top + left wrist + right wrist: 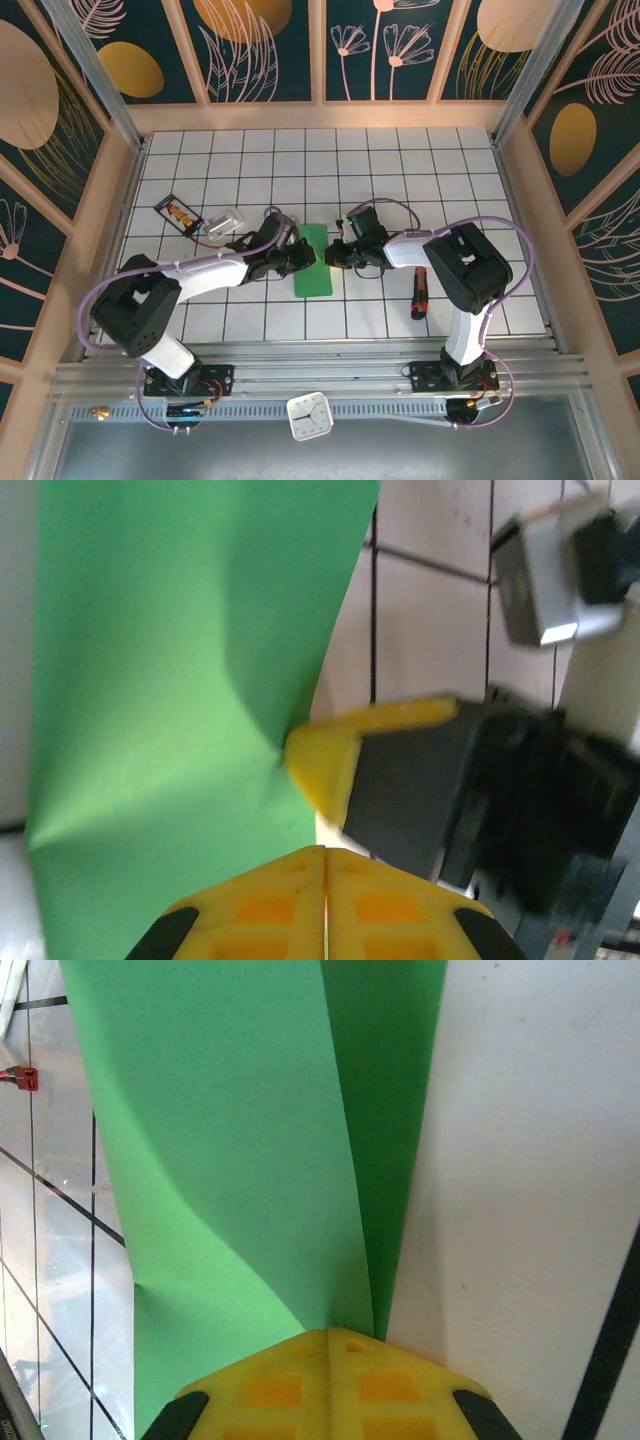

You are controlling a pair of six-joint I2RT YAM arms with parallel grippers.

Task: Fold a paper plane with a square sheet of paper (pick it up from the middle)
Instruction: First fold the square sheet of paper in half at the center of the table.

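The square sheet of paper (314, 260) lies folded into a narrow green strip on the table (400, 160), directly between your two grippers. It looks thin, light and limp. It buckles where it is pushed, as the soft dent ahead of the left gripper (325, 852) shows, and a careless pinch would likely crease it for good. Your right gripper (328, 1335) has its jaws together at the sheet's edge, where two layers run into the fingertips, apparently nipped. Your left gripper is closed too, with the sheet just ahead and to its left; I cannot tell whether it holds any paper. Take hold lightly, near the middle of a long edge.
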